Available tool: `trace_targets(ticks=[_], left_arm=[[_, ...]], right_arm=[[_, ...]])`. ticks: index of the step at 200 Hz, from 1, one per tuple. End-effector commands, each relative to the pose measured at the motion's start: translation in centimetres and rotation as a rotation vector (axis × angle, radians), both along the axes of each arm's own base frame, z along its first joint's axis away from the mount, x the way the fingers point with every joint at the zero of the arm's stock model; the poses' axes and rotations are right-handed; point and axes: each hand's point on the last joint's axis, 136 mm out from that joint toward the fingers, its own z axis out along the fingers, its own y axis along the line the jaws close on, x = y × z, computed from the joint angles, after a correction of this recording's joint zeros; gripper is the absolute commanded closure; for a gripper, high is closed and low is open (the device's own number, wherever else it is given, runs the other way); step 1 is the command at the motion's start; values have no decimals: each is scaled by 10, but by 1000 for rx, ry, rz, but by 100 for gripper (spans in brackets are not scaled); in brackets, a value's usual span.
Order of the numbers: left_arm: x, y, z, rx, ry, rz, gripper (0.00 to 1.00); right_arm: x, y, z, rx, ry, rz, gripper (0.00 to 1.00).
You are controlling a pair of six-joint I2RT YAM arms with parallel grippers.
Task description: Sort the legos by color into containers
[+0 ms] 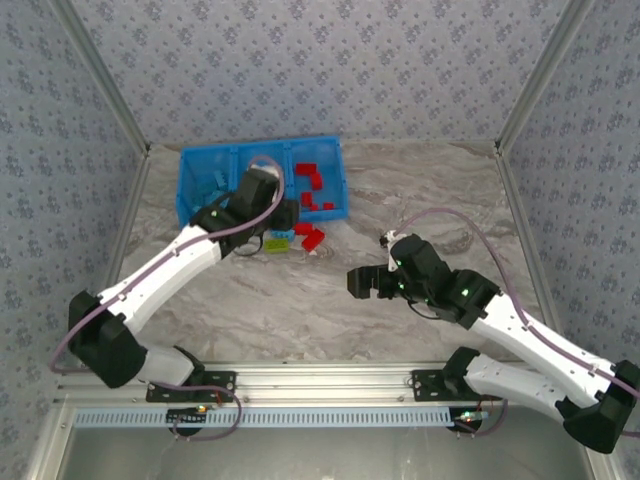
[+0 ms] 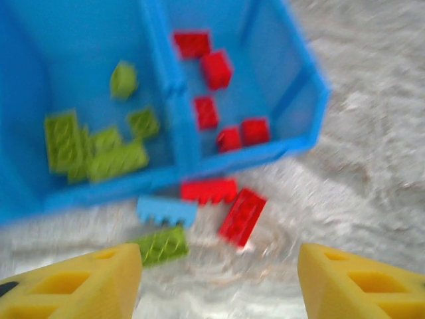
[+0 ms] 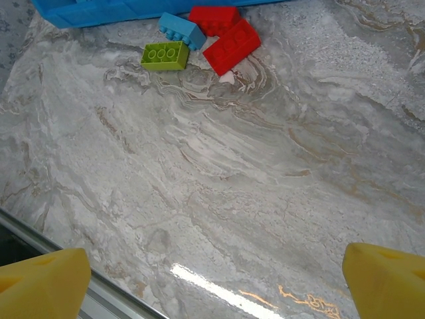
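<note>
The bright blue tray [image 1: 260, 143] lies at the back left. Light blue legos [image 1: 212, 185] fill its left compartment, lime green ones [image 2: 99, 146] the middle and red ones [image 2: 219, 100] the right. Four loose bricks lie on the table just in front of the tray: two red [image 2: 209, 191] [image 2: 242, 216], one light blue [image 2: 166, 211] and one lime green [image 2: 161, 244]. My left gripper [image 2: 219, 266] hovers open just short of them, holding nothing. My right gripper [image 1: 365, 282] stands open over bare table mid-right, well away from the bricks [image 3: 232, 46].
Marble-patterned tabletop [image 1: 300, 300] stretches between the two arms. A metal rail [image 1: 320, 375] runs along the near edge. Patterned walls enclose the back and sides. My left arm [image 1: 190, 260] reaches diagonally over the table to the tray's front.
</note>
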Motion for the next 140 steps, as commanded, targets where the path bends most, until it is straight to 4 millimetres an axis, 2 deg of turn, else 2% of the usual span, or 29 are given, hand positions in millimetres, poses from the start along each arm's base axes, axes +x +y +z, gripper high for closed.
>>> trace_targets(ticks=[1, 22, 60, 99, 140], left_arm=[[-12, 16, -47, -11, 100, 124, 34], [-11, 18, -73, 47, 149, 117, 24], [10, 14, -111, 88, 209, 125, 4], [28, 15, -151, 136, 309, 116, 2], [39, 10, -176, 143, 365, 97, 5]], right_arm=[[6, 9, 2, 25, -7, 3, 0], [7, 14, -2, 21, 8, 14, 0], [5, 14, -4, 15, 15, 13, 0], [1, 6, -5, -3, 9, -1, 0], [2, 6, -6, -2, 7, -3, 0]])
